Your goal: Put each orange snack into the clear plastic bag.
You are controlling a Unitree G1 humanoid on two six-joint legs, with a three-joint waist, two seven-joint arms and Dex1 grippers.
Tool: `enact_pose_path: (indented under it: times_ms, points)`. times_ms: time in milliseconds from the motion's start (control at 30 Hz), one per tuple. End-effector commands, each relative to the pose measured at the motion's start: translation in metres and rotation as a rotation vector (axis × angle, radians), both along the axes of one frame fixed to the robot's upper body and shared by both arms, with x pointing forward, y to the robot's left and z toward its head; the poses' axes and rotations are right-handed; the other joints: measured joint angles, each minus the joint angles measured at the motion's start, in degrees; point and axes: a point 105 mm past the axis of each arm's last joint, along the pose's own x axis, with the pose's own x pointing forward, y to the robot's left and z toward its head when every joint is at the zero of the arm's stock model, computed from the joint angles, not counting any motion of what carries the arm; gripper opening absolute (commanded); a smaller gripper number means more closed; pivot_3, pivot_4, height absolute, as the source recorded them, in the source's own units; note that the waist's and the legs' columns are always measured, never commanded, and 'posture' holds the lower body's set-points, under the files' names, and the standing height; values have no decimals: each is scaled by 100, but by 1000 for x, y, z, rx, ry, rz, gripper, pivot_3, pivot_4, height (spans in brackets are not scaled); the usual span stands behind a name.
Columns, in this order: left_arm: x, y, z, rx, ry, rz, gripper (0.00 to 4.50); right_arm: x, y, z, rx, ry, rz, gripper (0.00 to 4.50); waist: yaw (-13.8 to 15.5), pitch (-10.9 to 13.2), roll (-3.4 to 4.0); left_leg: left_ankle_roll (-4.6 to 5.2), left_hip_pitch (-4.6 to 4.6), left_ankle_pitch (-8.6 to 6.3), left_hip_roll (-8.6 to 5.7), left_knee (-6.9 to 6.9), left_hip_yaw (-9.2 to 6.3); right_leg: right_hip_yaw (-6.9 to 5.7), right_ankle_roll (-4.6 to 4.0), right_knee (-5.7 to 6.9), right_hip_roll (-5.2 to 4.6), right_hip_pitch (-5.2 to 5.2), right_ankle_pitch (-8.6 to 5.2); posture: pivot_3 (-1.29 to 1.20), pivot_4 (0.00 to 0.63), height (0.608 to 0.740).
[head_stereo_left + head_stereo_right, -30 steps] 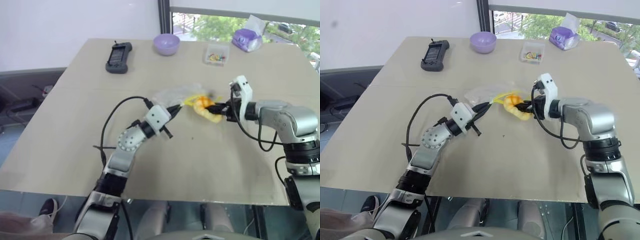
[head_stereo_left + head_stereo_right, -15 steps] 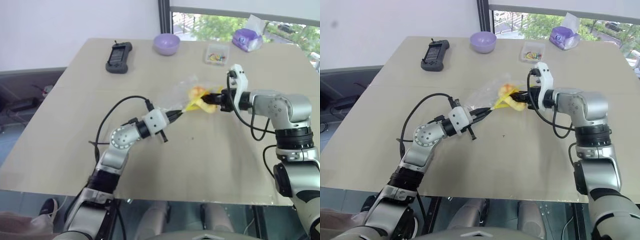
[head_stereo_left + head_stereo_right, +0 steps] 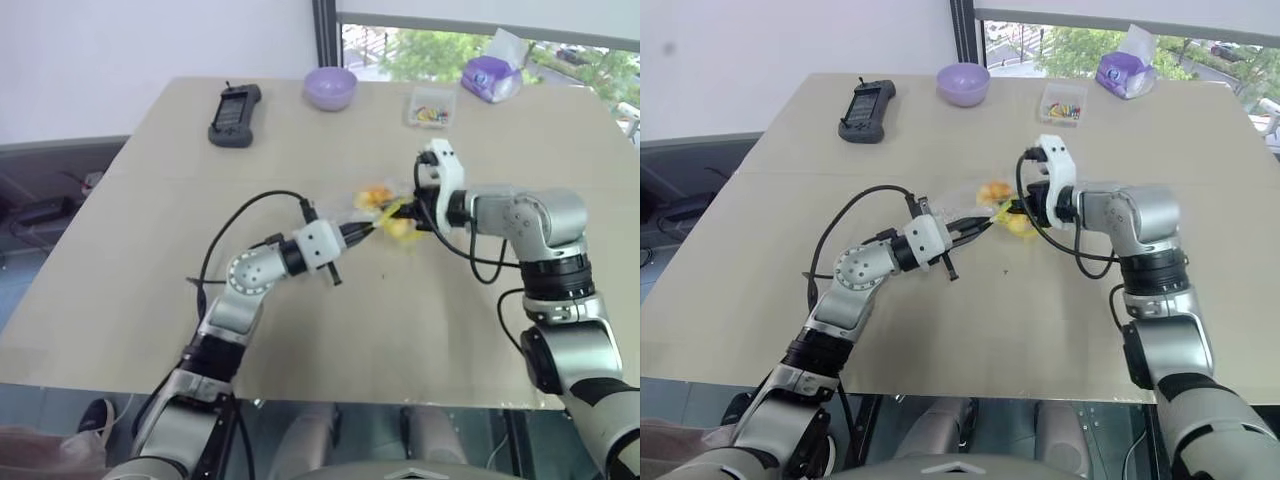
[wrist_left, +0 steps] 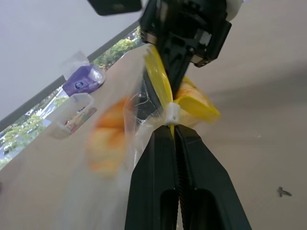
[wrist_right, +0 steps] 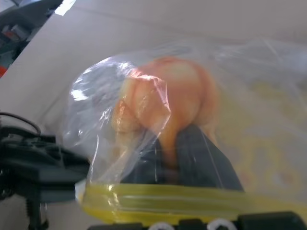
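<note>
A: Item 1, clear plastic bag (image 3: 362, 203). Loc?
B: Mid desk (image 3: 150, 200), raised off the top, strung btwn both arms. We log the left end effector (image 4: 173, 125) clamped tight on the bag's yellow strip edge, fingers pressed together w/ the plastic pinched.
A: Item 2, orange snack (image 5: 165, 98)?
B: Sits in the bag's mouth, film over it. Right end effector (image 3: 412, 222) nearly closed, fingers gripping the snack from below, reaching in past the yellow strip.
A: Other stock?
B: Far side of desk: black handheld device (image 3: 235, 111), purple bowl (image 3: 331, 86), small clear box of coloured bits (image 3: 433, 108), purple tissue pack (image 3: 489, 78). All well apart from the bag.
</note>
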Motion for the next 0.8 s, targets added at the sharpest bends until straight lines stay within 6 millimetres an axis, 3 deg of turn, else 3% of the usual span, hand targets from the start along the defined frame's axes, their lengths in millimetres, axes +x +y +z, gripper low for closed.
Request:
enact_pose_path:
  times_ms: [33, 100, 233, 300, 433, 633, 800]
  points:
    - [-2, -3, 10, -30, -26, -25, 0, 7, 5, 16, 82, -68, -38, 1, 7, 0, 0, 0, 0, 0, -1, 1, -1, 0, 0, 2, 0, 0, 0, 0, 150, 740]
    - [-3, -5, 10, -33, -25, -29, 0, -4, 20, 26, 193, -29, 33, 1, -13, 1, 0, 0, -1, 0, 1, 0, -1, 1, 0, 5, 1, -3, 0, 0, 150, 740]
    - [-2, -6, 13, -43, -26, -33, 0, 11, 7, 2, -12, -102, -81, 1, -39, 0, 1, 0, -1, 0, 1, -1, 4, 8, -1, 7, 1, -8, 0, 0, 150, 740]
    - [-2, -7, 14, -49, -26, -34, 0, 7, 12, 0, 3, -109, -39, 1, -15, 0, 1, 0, -1, 0, -2, 2, 5, 10, 0, 11, 0, -10, 0, 0, 150, 740]
    - [1, -6, 15, -60, -24, -21, 0, -3, 20, 7, -2, -184, 48, 1812, -58, 0, 1, 0, -1, 0, 0, 1, 11, 16, 0, 21, 2, -16, 0, 0, 150, 740]
    - [12, 2, 21, -138, -1, 60, 0, -11, 11, 19, 2, -233, 80, 4401, -91, 0, 1, 0, -1, 0, -1, 2, 15, 22, 0, 28, 2, -21, 0, 0, 150, 740]
    - [18, 8, 25, -185, 7, 116, 0, -20, -6, 22, 35, -195, 108, 4401, -111, 1, 0, 0, -2, 0, 1, 2, 18, 25, 0, 29, 4, -22, 0, 0, 150, 740]
